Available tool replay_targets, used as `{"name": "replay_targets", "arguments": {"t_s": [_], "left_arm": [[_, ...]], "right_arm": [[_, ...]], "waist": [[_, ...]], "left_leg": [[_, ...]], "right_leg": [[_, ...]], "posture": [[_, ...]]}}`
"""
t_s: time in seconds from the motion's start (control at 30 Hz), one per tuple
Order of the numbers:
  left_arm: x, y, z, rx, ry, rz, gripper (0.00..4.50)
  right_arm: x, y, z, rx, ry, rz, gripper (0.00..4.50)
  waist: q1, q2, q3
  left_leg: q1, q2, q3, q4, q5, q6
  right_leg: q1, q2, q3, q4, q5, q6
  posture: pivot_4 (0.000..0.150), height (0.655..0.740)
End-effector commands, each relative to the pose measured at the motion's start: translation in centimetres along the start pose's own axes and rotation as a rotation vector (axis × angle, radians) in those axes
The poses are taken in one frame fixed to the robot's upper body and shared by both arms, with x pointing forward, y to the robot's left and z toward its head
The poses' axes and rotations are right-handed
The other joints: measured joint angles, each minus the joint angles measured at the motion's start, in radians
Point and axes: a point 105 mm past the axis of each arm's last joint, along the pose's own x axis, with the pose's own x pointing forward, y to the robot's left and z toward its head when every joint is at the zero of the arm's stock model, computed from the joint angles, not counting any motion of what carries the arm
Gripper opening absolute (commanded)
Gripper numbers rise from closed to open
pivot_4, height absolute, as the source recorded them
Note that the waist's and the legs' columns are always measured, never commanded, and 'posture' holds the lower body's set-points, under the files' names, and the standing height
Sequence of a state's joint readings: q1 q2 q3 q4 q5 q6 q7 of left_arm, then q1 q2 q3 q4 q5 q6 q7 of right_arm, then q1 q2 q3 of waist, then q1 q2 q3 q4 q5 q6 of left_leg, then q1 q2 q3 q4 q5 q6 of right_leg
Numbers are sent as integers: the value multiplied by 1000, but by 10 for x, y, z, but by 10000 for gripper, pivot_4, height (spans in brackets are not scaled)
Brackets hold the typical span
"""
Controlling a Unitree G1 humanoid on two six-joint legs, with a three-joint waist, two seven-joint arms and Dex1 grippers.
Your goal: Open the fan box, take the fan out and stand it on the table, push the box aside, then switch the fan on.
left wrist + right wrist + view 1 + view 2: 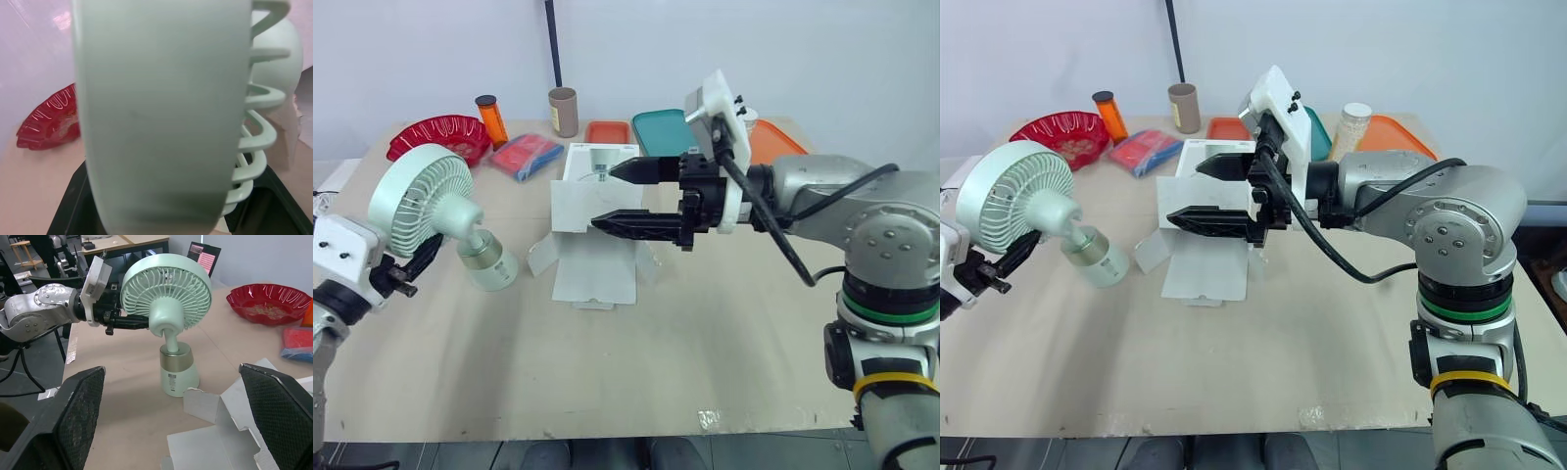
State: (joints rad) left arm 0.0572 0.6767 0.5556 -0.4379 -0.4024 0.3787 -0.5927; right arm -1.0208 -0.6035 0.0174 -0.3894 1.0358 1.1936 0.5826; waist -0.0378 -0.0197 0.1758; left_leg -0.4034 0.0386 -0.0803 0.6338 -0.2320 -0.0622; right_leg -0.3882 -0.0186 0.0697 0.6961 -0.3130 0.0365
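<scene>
Fan-standing step: left tool (416, 262) pinches pale-green plastic fan (421, 201), base on wooden bench (705, 343); right tool (604, 199) (spread wide) should next shove opened white cardboard box (597, 259) aside.

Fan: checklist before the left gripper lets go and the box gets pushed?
1. fan out of box: ok.
2. fan base on table: ok, looks flat in the right wrist view.
3. left gripper released: not ok, shut on the fan's rim.
4. right gripper open above box: ok.
5. box flap apart from fan base: cannot tell, very close.
6. fan switch located: cannot tell.
</scene>
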Motion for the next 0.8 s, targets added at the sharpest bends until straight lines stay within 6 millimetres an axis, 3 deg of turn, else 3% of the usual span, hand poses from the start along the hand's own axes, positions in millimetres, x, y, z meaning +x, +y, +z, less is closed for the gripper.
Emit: {"name": "replay_targets", "arguments": {"t_s": [0.03,0.37,0.8], "left_arm": [[4,-12,-12,-69,34,-26,19544],[10,-13,-35,-225,77,34,19544],[15,-23,-38,-292,64,32,19544]], "right_arm": [[-4,1,10,-46,-29,-16,45000],[5,-9,19,-55,-80,-71,45000],[5,-12,21,-59,-96,-70,45000]], "waist": [[1,2,-1],[6,12,-8],[13,14,-9]], "left_leg": [[0,0,0,0,0,0],[1,-4,-2,0,0,0],[13,-6,-4,-2,0,0]], "right_leg": [[0,0,0,0,0,0],[3,-2,-1,0,-1,2],[16,-4,-1,-2,-3,4]], "posture": [[1500,7400],[1500,7400],[1500,7400]]}}
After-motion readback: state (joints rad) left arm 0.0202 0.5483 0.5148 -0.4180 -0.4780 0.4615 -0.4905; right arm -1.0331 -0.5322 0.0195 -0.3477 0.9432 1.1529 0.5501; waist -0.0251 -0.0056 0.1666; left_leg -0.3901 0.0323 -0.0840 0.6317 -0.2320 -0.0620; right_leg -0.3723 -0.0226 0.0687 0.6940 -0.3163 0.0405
